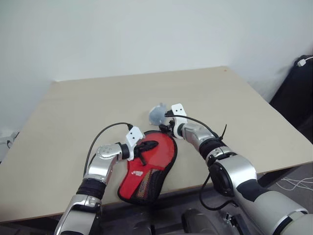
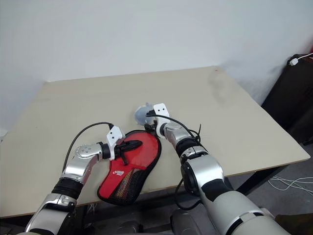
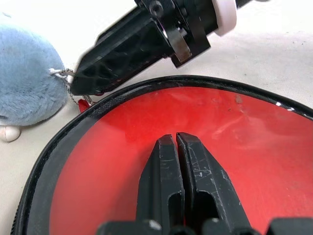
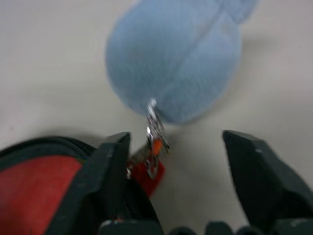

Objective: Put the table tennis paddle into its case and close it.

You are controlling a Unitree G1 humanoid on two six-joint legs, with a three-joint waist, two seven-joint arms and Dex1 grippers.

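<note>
We're seeing the case lying flat on the table near its front edge, round end pointing away from us. The table tennis paddle isn't separately distinguishable; it's likely already inside. Our left gripper is pressing its clenched jaws on the red face, probably pinning the case so it isn't sliding. Our right gripper is sitting at the round end with jaws apart, straddling the red zipper pull and its little chain, grasping nothing yet. The chain is running to a fluffy blue ball lying just beyond. Likely next: pinching the pull and zipping.
</note>
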